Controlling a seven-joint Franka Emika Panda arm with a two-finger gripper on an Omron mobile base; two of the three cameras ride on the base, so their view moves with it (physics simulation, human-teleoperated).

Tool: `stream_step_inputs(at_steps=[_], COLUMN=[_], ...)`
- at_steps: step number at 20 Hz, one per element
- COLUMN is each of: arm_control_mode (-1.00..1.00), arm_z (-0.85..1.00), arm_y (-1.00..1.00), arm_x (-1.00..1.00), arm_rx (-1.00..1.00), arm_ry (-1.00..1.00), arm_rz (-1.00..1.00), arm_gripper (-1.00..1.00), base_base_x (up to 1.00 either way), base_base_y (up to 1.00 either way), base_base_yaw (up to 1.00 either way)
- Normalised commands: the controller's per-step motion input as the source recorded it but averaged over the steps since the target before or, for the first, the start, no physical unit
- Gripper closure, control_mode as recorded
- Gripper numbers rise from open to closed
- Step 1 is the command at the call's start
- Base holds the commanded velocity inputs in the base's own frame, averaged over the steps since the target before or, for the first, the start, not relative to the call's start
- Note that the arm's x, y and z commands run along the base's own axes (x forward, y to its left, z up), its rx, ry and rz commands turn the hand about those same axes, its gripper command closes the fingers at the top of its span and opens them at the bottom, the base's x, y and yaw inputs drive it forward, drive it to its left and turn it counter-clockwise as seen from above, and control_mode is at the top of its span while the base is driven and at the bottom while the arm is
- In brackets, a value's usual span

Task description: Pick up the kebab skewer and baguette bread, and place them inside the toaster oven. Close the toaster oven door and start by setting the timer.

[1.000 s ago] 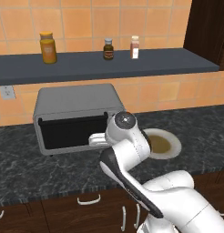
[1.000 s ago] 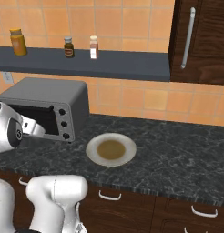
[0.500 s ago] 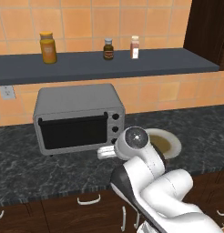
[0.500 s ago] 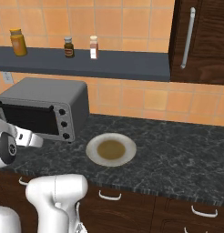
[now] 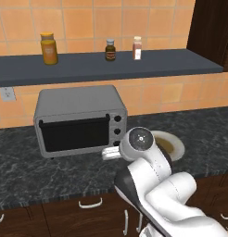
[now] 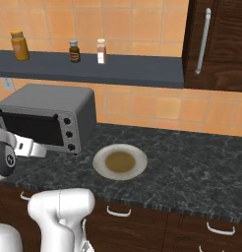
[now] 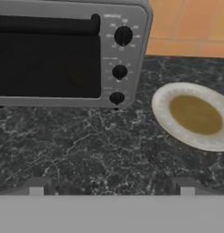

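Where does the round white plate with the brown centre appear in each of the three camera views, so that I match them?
Left base view: the round white plate lies right of centre, partly behind the arm.
Right base view: the plate lies at centre, fully visible.
Hand view: the plate lies at the right edge.
Shared landmark: the boxy grey toaster oven stands left of the plate in every view.

In the hand view, bare black speckled stone counter [image 7: 100, 150] lies open ahead. The boxy grey metal toaster oven [image 7: 132, 54], its dark-glass drop-down door [image 7: 45, 63] closed, blocks the way at 11 o'clock. The round white plate with brown centre [image 7: 166, 113] sits at 2 o'clock.
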Motion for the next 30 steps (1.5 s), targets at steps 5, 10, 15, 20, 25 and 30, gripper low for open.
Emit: stream_step_inputs(at_steps=[5,10,15,20,25,30], arm_control_mode=[-1.0,-1.0,-1.0,-1.0,-1.0,-1.0], arm_z=[0.0,0.01,0.08,0.0,-0.01,-0.07], arm_y=[-0.28,0.0,0.03,0.0,-0.13,0.0], arm_x=[0.05,0.0,0.02,0.17,0.35,0.49], arm_rx=[-0.1,-0.38,-0.6,-0.6,-0.39,-0.33], arm_ry=[0.13,0.21,0.24,0.27,0.35,0.44], arm_rz=[0.2,0.31,0.35,0.37,0.42,0.4], arm_gripper=[-1.0,-1.0,-1.0,-1.0,-1.0,-1.0], base_base_x=[0.0,0.0,0.0,0.0,0.0,0.0], base_base_y=[0.0,0.0,0.0,0.0,0.0,0.0], base_base_yaw=[0.0,0.0,0.0,0.0,0.0,0.0])
